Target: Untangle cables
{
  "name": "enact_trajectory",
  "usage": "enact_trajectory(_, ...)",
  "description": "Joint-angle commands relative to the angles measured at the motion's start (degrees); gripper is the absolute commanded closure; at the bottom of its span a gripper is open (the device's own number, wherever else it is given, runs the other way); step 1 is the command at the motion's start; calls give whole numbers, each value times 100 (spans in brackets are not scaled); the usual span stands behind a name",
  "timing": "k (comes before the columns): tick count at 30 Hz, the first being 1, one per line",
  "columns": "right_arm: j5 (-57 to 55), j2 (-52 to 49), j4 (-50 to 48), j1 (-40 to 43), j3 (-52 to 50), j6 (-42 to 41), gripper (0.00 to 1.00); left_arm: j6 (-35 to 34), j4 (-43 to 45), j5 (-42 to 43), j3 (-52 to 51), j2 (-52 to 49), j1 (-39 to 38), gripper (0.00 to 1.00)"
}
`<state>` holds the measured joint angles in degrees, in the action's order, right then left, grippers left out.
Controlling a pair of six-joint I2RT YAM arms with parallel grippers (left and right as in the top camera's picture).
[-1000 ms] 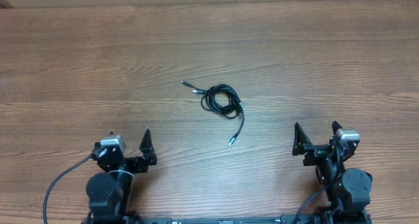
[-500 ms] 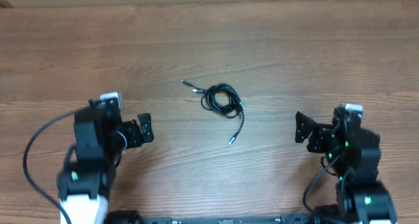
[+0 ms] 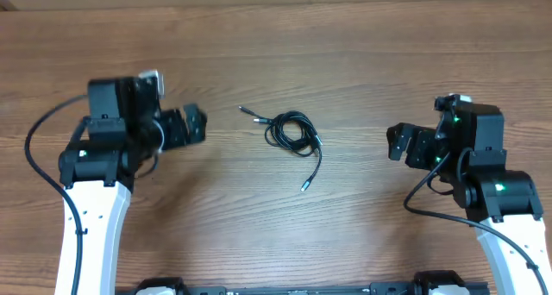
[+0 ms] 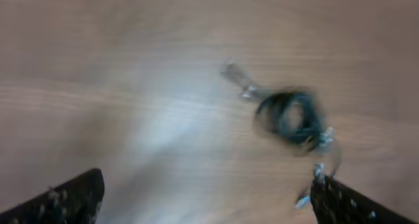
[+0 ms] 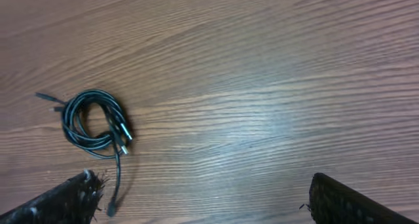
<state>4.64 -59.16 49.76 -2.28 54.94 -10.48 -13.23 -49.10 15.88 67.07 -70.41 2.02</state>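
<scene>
We log the cables (image 3: 291, 129) coiled in one bundle on the surface (image 3: 345, 53), plug ends trailing out at two sides (perhaps three strands; the left wrist view is blurred). The left fingers (image 4: 65, 198) stand wide apart left of the bundle, the right fingers (image 5: 347, 204) likewise to its right, neither touching it.

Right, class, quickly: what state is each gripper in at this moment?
Left gripper: open, holding nothing, clear of the cables.
Right gripper: open, holding nothing.

Left arm (image 3: 97, 157), right arm (image 3: 493, 185) nearer cables (image 3: 291, 129)
</scene>
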Motion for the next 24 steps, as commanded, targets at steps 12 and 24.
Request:
enact_trajectory(12, 234, 20, 2, -24, 177, -2, 0, -1128, 605, -426, 1635, -2310, -2002, 5)
enact_trajectory(24, 234, 20, -15, -24, 177, -2, 0, -2365, 859, -616, 1738, -4717, -3062, 22)
